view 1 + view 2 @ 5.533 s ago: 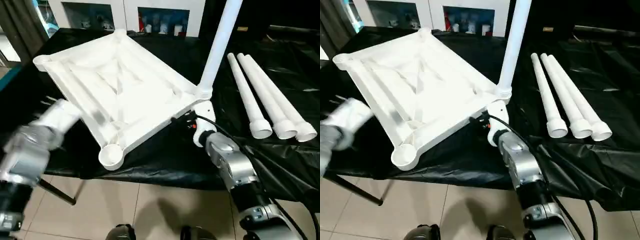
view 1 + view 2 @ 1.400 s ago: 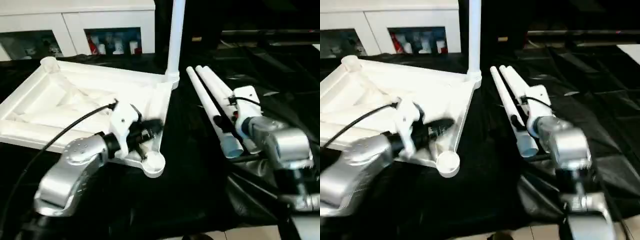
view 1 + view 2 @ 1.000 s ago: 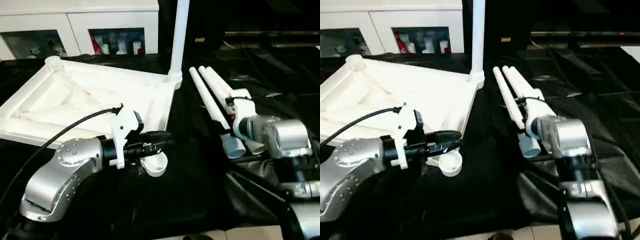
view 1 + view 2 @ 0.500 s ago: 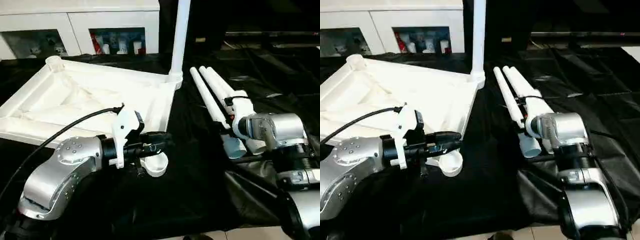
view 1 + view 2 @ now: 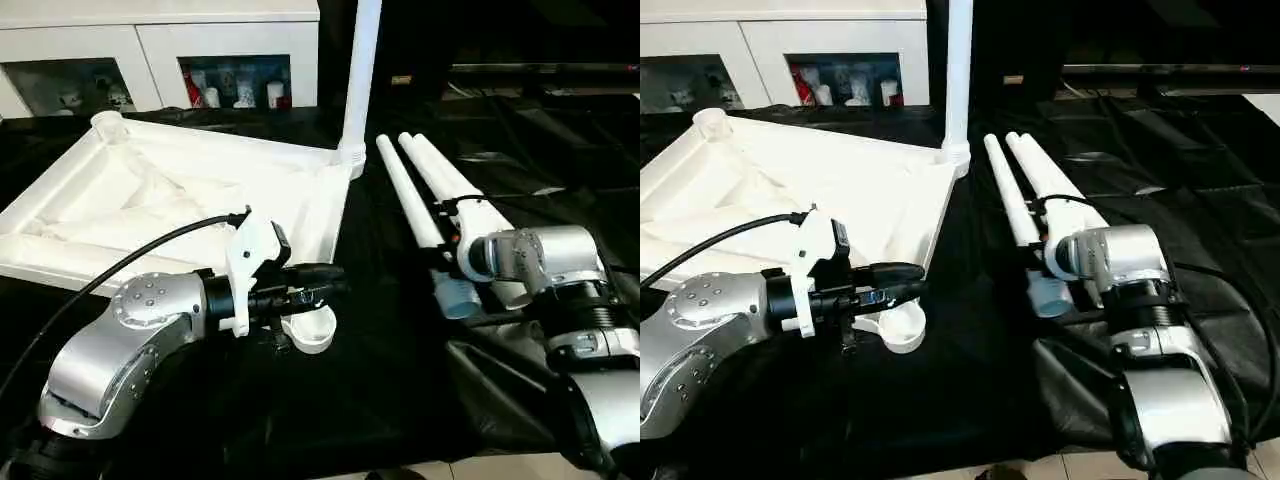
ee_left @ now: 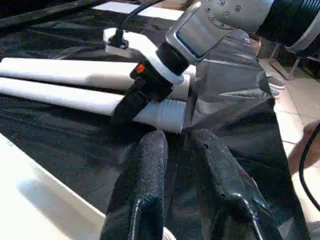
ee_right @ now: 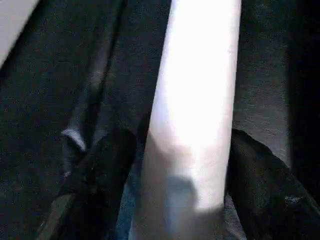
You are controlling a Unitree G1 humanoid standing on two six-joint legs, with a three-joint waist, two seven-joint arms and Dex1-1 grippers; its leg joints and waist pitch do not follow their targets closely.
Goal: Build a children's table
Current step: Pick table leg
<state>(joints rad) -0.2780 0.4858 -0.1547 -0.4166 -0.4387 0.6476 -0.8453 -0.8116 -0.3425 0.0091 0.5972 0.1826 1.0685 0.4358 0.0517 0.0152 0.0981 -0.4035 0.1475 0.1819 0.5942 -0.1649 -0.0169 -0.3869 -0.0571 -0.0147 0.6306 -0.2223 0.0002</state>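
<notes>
Black plastic sheeting covers the work surface, and white cabinets with small items behind glass line the far wall. From my head cameras I see the white table top lying upside down on my left side, ribbed underside up, with one leg standing upright in its far right corner socket. The near corner socket sits empty. My left gripper hovers level just above that socket, its fingers nearly together and holding nothing. To the right, three loose legs lie side by side on the sheeting. My right gripper is down at the near end of the leftmost one, its fingers on either side of the tube.

Through my left wrist camera, my two black fingers reach out with a narrow gap between them and nothing in it. Beyond them lie the loose legs, with my right gripper lowered onto the nearest tube beside its ribbed end.

Through my right wrist camera, the white leg runs straight up between my fingers, which stand to either side of it. I cannot tell whether they press on it yet.
</notes>
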